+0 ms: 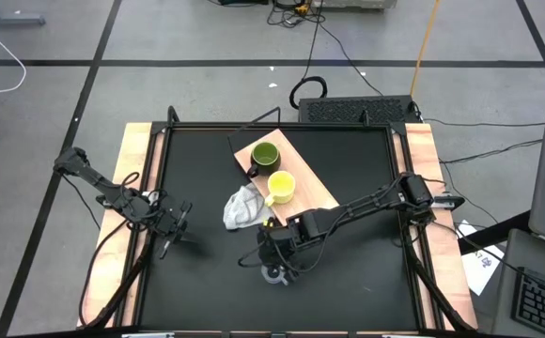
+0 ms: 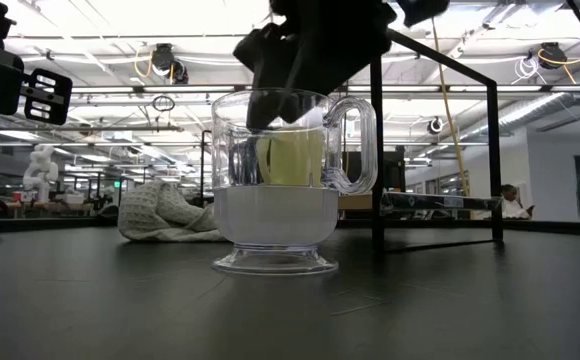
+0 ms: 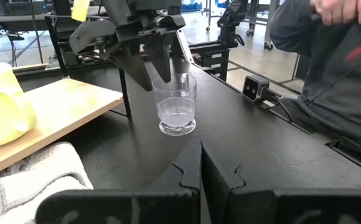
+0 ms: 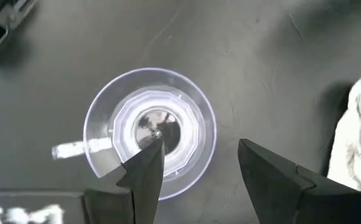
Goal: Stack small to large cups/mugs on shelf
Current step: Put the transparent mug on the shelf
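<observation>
The clear glass cup (image 1: 274,274) stands upright on its foot on the black tabletop, near the near edge, with its handle (image 4: 75,149) sticking out sideways. My right gripper (image 4: 199,144) hangs over it, open and pointing down. One finger (image 4: 146,171) is over the cup's inside and the other (image 4: 271,171) is outside the rim, opposite the handle; neither shows any touch. The dark green mug (image 1: 265,155) and the yellow mug (image 1: 282,186) stand on the light-wood shelf (image 1: 312,186). My left gripper (image 1: 179,225) waits shut at the table's left.
A crumpled white cloth (image 1: 242,208) lies on the tabletop between the shelf and the glass cup. The shelf stands raised on thin dark metal legs (image 2: 378,150). A person's sleeve (image 3: 330,68) shows beyond the table in the left wrist view. Bare tabletop (image 1: 366,263) lies to the right.
</observation>
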Controlling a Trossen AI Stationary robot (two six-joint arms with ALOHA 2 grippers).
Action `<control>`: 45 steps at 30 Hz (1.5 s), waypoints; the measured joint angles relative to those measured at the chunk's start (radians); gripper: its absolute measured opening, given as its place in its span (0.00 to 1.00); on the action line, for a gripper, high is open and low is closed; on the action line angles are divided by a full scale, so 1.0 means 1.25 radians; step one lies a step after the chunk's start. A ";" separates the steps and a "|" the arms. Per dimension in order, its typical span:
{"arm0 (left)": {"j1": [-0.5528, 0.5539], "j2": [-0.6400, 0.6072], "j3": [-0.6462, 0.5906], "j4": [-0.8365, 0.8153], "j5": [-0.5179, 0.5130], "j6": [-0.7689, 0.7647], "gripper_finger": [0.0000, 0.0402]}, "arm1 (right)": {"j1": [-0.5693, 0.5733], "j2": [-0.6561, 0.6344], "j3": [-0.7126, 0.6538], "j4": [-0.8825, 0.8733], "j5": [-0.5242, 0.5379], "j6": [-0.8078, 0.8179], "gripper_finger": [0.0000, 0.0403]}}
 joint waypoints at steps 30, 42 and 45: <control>0.000 0.104 -0.001 0.005 -0.012 -0.004 0.02 | -0.011 0.026 -0.004 0.043 -0.046 -0.161 0.49; 0.000 0.133 -0.002 0.045 -0.023 -0.004 0.02 | -0.012 0.026 -0.003 0.061 -0.086 -0.159 0.49; 0.000 0.133 -0.002 0.046 -0.023 -0.004 0.02 | -0.012 0.026 -0.003 0.072 -0.087 -0.159 0.49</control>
